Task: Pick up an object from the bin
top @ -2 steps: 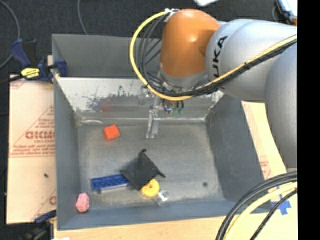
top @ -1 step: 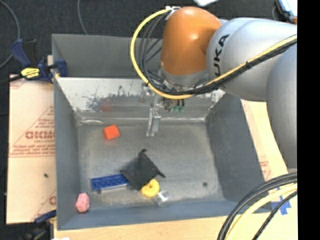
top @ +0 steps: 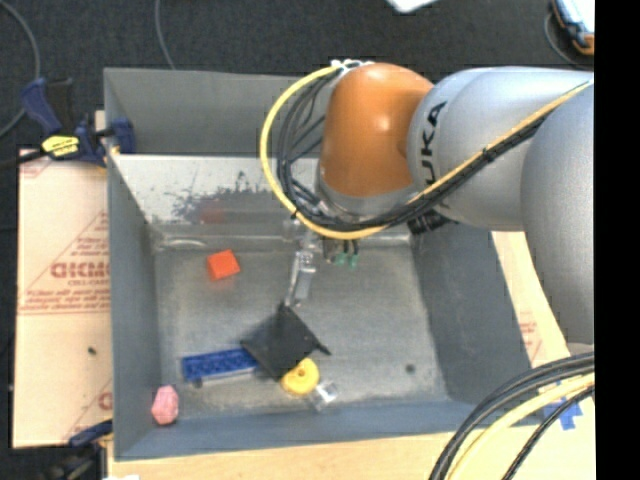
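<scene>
Gripper (top: pixel 297 296) at black flat piece's (top: pixel 283 340) 12 o'clock edge, orange cube (top: pixel 223 264) at gripper's 9 o'clock; we cannot tell its opening.

Readable text: one mark on the robot, more on the cardboard
Black letters "UKA" run up the grey arm (top: pixel 480 108) casing beside its orange cover (top: pixel 365 128); the leading letter is hidden.

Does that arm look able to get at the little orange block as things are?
Probably yes: the orange block lies alone on the bare bin floor, nothing touching it, and the gripper hangs close beside it.
</scene>
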Robot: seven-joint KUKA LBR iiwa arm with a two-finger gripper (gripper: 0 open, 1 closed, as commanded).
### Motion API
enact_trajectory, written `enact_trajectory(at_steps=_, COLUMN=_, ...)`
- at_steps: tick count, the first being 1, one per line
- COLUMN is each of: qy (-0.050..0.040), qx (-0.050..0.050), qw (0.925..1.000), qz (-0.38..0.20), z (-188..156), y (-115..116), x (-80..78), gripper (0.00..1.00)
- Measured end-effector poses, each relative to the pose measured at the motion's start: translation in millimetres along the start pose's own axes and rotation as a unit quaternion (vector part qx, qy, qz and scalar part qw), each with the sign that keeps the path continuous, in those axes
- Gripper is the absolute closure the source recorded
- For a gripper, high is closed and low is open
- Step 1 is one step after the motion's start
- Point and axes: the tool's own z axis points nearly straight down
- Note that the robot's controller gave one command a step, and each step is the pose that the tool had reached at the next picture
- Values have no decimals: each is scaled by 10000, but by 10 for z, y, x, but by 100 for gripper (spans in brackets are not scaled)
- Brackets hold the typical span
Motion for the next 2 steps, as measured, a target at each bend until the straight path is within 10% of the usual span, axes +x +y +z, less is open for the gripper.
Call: enact_trajectory(at_steps=2, qy=23, qx=13, qw=9969, qz=-783, z=1050, y=-249, x=272, gripper=0)
